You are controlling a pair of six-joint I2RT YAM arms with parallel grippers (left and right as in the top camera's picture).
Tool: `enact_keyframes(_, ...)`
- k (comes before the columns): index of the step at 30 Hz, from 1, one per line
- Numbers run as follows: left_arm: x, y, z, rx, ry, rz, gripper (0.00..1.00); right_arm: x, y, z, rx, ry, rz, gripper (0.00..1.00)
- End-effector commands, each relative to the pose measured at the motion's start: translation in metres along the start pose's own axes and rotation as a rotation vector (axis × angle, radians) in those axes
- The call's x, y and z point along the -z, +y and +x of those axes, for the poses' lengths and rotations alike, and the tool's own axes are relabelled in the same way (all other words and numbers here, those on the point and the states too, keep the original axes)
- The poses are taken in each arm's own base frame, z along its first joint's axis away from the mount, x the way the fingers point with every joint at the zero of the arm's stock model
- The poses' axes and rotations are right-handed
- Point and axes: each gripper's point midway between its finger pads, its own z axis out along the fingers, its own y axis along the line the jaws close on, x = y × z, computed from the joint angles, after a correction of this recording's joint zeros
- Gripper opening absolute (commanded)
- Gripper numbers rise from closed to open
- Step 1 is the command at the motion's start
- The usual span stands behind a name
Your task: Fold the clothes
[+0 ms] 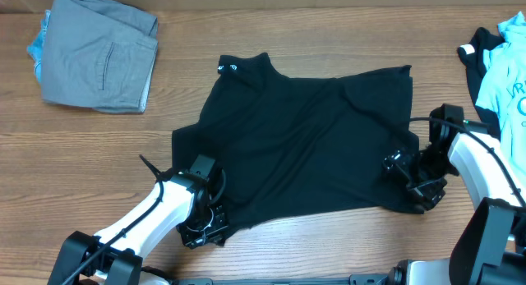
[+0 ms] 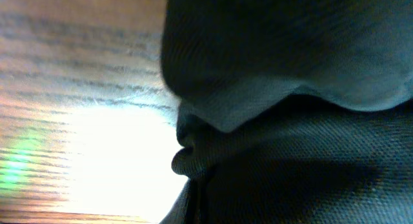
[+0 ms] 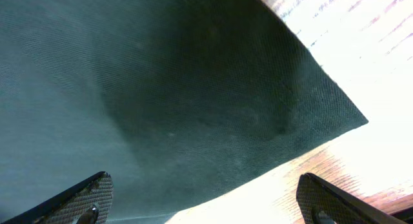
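A folded grey garment [image 1: 99,59] is located up and to the left of the black T-shirt [image 1: 304,145], well apart from it. The left claw [image 1: 204,223] is positioned at the T-shirt's near left corner. Only bunched fabric and bare counter are shown in the left wrist view, so its opening cannot be told. The T-shirt is spread, somewhat rumpled, on the counter [image 1: 271,22], collar at the far edge. The right claw [image 1: 415,182] is set at the T-shirt's near right corner, jaws held wide apart, nothing gripped. A light blue garment [image 1: 505,55] is laid right of the T-shirt. The step in hand is judged to be the corner grasp ahead of the first fold. Next, both corners are to be clamped and carried toward the collar together.
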Motion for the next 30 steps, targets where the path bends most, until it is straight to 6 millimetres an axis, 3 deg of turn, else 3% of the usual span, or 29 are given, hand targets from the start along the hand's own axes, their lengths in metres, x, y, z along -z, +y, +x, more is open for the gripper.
enact_keyframes(1,0.006,-0.005,-0.008,-0.062,-0.025,0.003,0.04,-0.004,-0.002,0.0,-0.029,-0.003,0.003,0.95)
enact_keyframes(5,0.006,-0.005,-0.008,-0.063,-0.023,0.003,0.04,-0.016,-0.006,0.003,-0.057,-0.002,0.004,0.91)
enact_keyframes(10,0.006,-0.005,-0.007,-0.085,-0.022,0.003,0.04,-0.03,-0.012,0.007,-0.087,0.002,0.008,0.76)
enact_keyframes(14,0.006,-0.004,-0.006,-0.084,-0.017,-0.001,0.04,-0.037,-0.017,0.012,-0.103,0.016,0.02,0.75)
enact_keyframes(19,0.006,-0.003,-0.005,-0.083,-0.014,-0.004,0.04,-0.047,-0.021,0.011,-0.114,0.0,0.021,0.59)
enact_keyframes(23,0.006,-0.003,-0.004,-0.101,-0.006,-0.004,0.04,-0.047,-0.021,0.01,-0.133,-0.005,0.022,0.57)
enact_keyframes(24,0.006,-0.002,-0.003,-0.103,-0.003,-0.003,0.04,-0.047,-0.021,0.01,-0.133,-0.005,0.021,0.53)
enact_keyframes(27,0.007,-0.001,-0.001,-0.113,0.006,-0.011,0.04,-0.046,-0.021,0.009,-0.16,-0.01,0.023,0.27)
enact_keyframes(30,0.01,-0.001,0.001,-0.119,0.013,-0.016,0.04,-0.042,-0.021,0.006,-0.188,-0.022,0.031,0.11)
